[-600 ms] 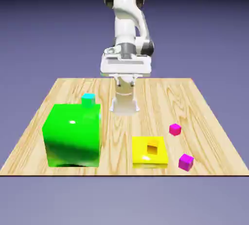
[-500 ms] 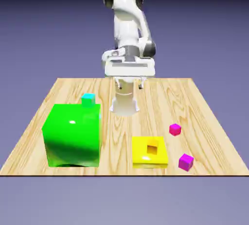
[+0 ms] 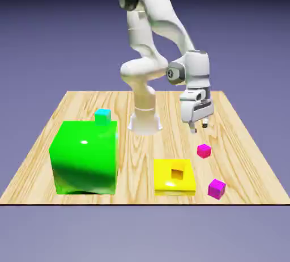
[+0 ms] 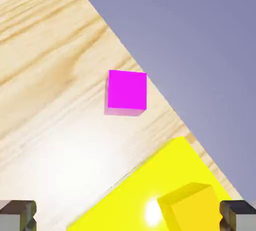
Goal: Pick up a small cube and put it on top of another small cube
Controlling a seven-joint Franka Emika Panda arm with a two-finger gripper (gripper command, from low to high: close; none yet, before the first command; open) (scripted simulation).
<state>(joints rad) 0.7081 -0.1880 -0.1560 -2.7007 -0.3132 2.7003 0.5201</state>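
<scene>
"Where's your pickup?"

"The pink cube (image 3: 204, 151) sits just beyond the yellow block (image 3: 162, 171), toward the exterior view's right. My gripper (image 3: 200, 127) hangs farther beyond that block, its 2 fingers spread, holding nothing."

"How do you take it well?"

"I'd center over the pink cube, square both fingers to 2 opposite faces, then lower straight. The purple cube (image 4: 127, 90), beside the yellow block, is the wrong target, so I shouldn't steer by it."

"And the cyan cube (image 3: 102, 117)?"

"Well off the block's other side, toward the exterior view's left; I'd need a clean, level grip for stacking there."
</scene>
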